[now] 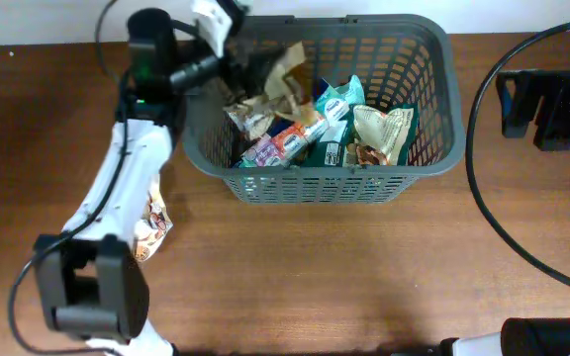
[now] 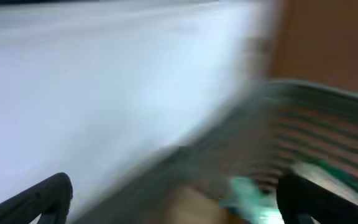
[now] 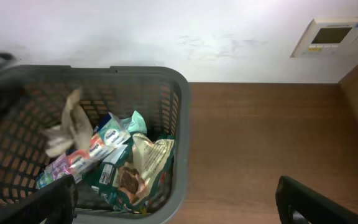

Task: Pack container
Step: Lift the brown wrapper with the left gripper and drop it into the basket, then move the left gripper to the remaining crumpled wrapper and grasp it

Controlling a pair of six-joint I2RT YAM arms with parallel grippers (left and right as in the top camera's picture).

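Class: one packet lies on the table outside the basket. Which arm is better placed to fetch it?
Left. The packet lies right beside the left arm, left of the basket; the right arm is far off, beyond the basket's right side.

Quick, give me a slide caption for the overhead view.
Left hand over the far-left corner of the grey basket, snack packets piled inside; one packet on the table beside the arm.
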